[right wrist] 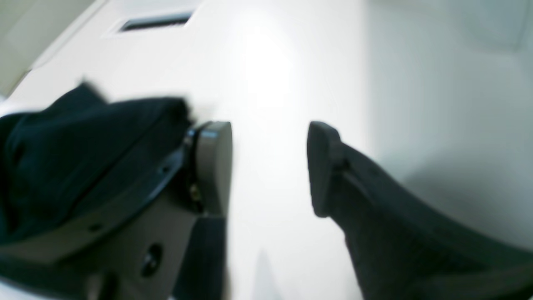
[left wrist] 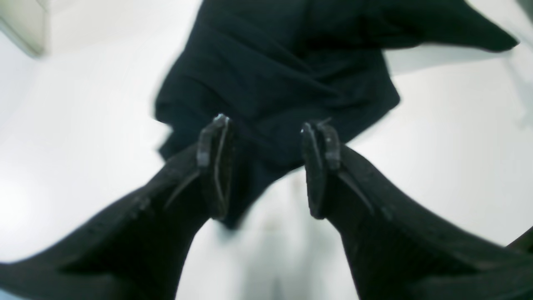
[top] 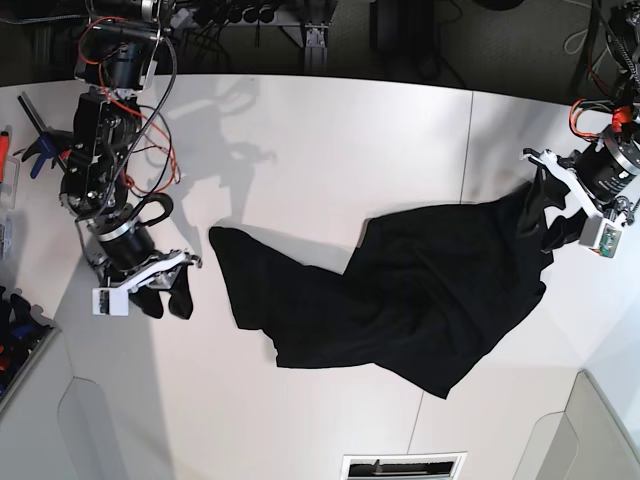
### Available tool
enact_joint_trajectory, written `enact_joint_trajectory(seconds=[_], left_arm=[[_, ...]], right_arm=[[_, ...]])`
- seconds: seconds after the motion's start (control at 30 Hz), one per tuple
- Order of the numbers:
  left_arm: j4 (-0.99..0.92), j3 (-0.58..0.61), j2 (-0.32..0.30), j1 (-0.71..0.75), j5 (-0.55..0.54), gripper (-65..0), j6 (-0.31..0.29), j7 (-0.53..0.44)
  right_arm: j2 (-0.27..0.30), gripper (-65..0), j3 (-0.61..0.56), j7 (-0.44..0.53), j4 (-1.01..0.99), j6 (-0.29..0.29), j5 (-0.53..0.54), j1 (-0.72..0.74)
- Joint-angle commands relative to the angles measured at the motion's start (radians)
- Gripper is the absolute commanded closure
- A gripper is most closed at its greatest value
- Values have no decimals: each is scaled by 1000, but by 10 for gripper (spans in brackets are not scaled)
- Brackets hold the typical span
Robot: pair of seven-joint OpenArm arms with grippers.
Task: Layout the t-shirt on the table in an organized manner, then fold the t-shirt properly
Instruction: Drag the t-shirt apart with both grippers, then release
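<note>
The black t-shirt (top: 400, 290) lies crumpled and stretched across the white table (top: 330, 150), with no print showing. Its right end reaches up to my left gripper (top: 562, 218). In the left wrist view that gripper (left wrist: 266, 162) has its jaws apart, with the shirt (left wrist: 283, 62) bunched between and beyond the fingertips; the picture is blurred. My right gripper (top: 166, 300) is open and empty, just left of the shirt's left end. In the right wrist view it (right wrist: 270, 166) holds only bare table (right wrist: 270, 62) between its fingers, with the shirt (right wrist: 62, 158) behind the left finger.
A rectangular slot (top: 405, 466) is cut in the table near the front edge; it also shows in the right wrist view (right wrist: 156, 21). Small blue tools (top: 35, 150) lie at the far left edge. Dark stands and cables (top: 300, 20) line the back.
</note>
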Motion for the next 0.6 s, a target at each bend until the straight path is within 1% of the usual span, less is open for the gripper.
enact_joint_trajectory(seconds=[0.0,0.03,0.1,0.17,0.2,0.27,0.33,0.43,0.47,0.57], left_arm=[[-11,6,-6,-6,-1,-302,-7,-35],[-36,25,5,-6,13,-302,-7,-60],[-89,77,24,-13,86,-302,-8,-130],[-145,143,32,-37,179,-302,-6,-196],[-172,175,37,-60,207,-302,-5,-209],[-216,233,48,-106,234,-302,11,-210],[-249,282,63,-149,261,-302,32,-210],[-294,340,87,-203,320,-301,52,-221],[-313,354,93,-217,340,-301,53,-226],[-373,389,113,-251,382,-298,58,-229]], right_arm=[[-14,-291,-16,24,16,11,13,5],[-30,-291,-33,26,16,10,4,-8],[-57,-291,-69,36,14,8,-53,-25],[-74,-291,-100,57,8,-20,-105,-30],[-76,-291,-115,73,-2,-29,-120,-29],[-76,-291,-150,108,-26,-36,-147,-28],[-77,-291,-188,116,-61,-43,-183,-23],[-77,-291,-250,121,-134,-97,-212,0],[-77,-291,-266,123,-157,-104,-223,8],[-77,-290,-296,122,-201,-103,-275,32]])
